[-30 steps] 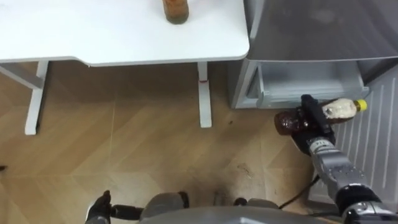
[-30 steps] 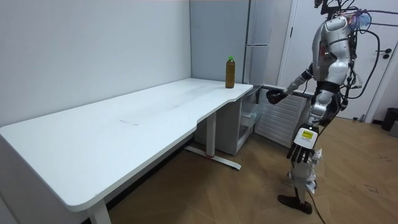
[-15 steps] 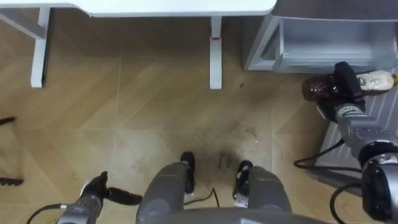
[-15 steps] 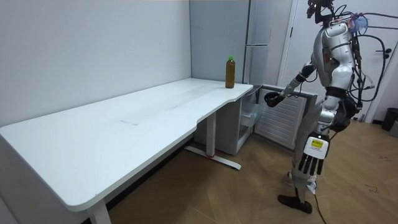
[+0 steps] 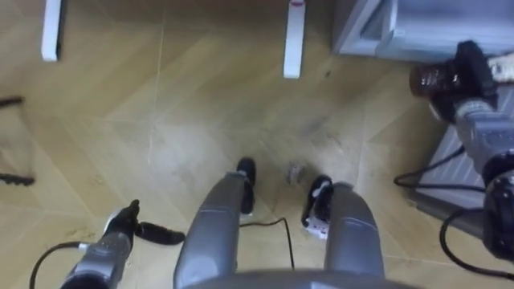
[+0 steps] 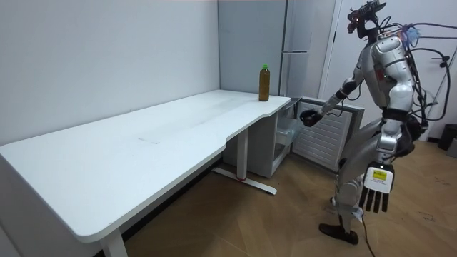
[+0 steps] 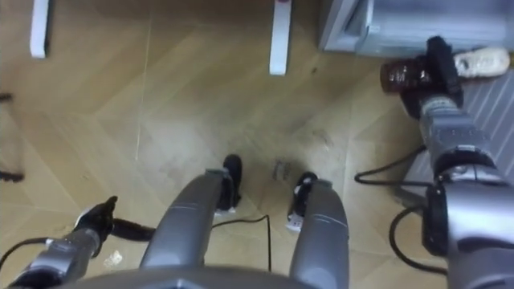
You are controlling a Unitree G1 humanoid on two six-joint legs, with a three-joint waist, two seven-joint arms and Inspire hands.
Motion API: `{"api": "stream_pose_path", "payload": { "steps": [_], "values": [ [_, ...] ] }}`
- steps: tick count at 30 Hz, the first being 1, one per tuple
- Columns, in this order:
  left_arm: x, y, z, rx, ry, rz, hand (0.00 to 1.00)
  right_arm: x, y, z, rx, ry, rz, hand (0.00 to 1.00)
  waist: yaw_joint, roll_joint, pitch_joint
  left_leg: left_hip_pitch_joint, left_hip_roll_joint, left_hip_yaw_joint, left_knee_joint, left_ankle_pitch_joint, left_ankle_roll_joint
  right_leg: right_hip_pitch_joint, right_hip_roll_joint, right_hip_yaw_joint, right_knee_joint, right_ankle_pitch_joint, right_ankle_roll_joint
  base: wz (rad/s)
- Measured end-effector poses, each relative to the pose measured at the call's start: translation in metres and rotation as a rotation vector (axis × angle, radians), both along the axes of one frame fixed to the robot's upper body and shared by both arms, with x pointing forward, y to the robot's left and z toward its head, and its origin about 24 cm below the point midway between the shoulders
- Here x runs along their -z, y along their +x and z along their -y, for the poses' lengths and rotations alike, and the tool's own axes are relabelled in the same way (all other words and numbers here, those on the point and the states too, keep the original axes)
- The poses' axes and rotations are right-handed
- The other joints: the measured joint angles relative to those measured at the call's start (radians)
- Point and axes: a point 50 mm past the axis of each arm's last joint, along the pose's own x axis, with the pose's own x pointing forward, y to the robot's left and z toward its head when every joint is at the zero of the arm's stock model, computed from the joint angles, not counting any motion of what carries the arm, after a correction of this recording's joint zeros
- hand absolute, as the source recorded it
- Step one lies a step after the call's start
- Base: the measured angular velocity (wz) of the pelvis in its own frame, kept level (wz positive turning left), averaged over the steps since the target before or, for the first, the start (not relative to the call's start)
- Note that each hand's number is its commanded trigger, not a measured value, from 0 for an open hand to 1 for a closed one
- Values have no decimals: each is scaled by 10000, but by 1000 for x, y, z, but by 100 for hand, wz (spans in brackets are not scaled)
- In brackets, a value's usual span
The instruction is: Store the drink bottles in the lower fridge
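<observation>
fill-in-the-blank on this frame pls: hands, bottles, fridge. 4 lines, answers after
1. The ____ robot hand grips a bottle near the fridge.
2. A second bottle stands ____ on the table.
3. The lower fridge has its door ____.
4. The left robot hand hangs at the robot's side and holds ____.

Missing words: right; upright; open; nothing

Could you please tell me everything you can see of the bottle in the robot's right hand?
The bottle looks like clear plastic with a dark brown drink and a pale label. It lies sideways, base toward the view's left, gripped round its middle by the right hand, in the air before the open lower fridge.
</observation>
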Motion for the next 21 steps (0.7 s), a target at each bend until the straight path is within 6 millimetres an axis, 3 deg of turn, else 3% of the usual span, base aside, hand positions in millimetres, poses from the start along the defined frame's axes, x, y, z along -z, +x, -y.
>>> {"api": "stream_pose_path", "payload": {
  "steps": [9, 19, 20, 21],
  "values": [
    [0, -1, -2, -52, 67, -34, 0, -47, 31, -2, -200, -335, 1086, 100, -6, -96, -37, -526, 34, -6, 162, 20, 35, -368, 35, -61, 35, 75, 56, 2],
    [3, -9, 2, 352, 49, -340, 0, -58, 37, -5, -350, -669, 1161, 100, 23, -101, -38, -696, 53, 22, 291, 11, 54, -386, -34, -260, 29, 41, 75, 4],
    [3, -10, 2, 297, 111, -356, 0, -60, 39, -5, -346, -682, 1195, 77, 18, -101, -38, -707, 48, 32, 308, 10, 56, -414, -46, -246, 67, 33, 73, 0],
    [3, -11, 1, 263, 186, -361, 0, -65, 41, -6, -317, -692, 1229, 0, 34, -98, -40, -733, 51, 44, 365, 0, 69, -456, -57, -233, 133, 24, 57, 0]
  ]
}}
